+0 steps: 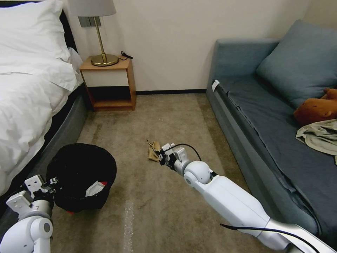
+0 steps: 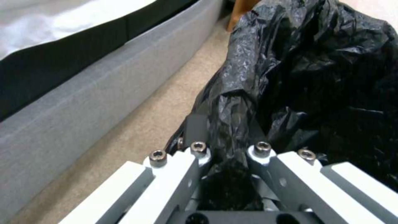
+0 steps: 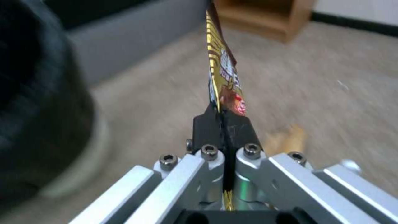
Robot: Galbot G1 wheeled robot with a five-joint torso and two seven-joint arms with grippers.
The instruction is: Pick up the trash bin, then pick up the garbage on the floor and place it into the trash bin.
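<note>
Jaws of the right gripper (image 3: 224,124) are clamped on the long gold-brown wrapper (image 3: 222,68), above the tan paper (image 1: 153,151) on the floor. Left gripper (image 2: 226,149) pinches the trash bin (image 1: 81,177), which already holds a mostly white wrapper (image 1: 103,183).

Black-lined trash bin (image 1: 81,175); upright gold-brown wrapper (image 3: 222,71)

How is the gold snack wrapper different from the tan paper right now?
The gold snack wrapper is pinched upright in the right gripper, off the floor; the crumpled tan paper lies on the carpet. The wrapper is long, glossy and printed; the paper is plain, dull and wadded. Neither is in the trash bin.
</note>
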